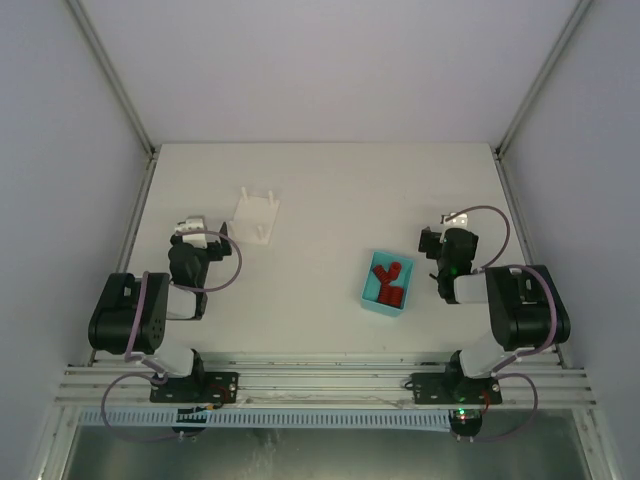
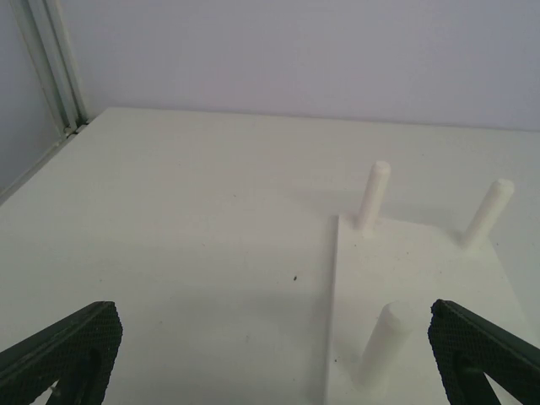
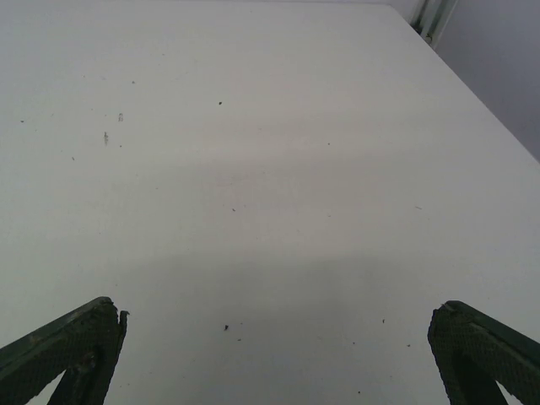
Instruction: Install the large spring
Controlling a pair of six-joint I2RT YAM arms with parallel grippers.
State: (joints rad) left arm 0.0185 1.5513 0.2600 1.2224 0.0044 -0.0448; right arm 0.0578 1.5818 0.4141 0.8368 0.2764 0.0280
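Note:
A white plate (image 1: 257, 215) with upright pegs stands on the table at the back left. In the left wrist view the plate (image 2: 422, 270) lies ahead and to the right, one peg (image 2: 384, 342) close to the right finger. Red parts (image 1: 387, 280) lie in a small blue tray (image 1: 366, 295) at centre right; which of them is the large spring I cannot make out. My left gripper (image 1: 198, 232) (image 2: 274, 359) is open and empty, just left of the plate. My right gripper (image 1: 438, 240) (image 3: 274, 359) is open and empty over bare table, right of the tray.
Grey walls close the table on three sides, with metal posts at the back corners (image 1: 152, 152). An aluminium rail (image 1: 320, 385) carries both arm bases along the near edge. The right wrist view holds mostly white tabletop (image 3: 270, 169).

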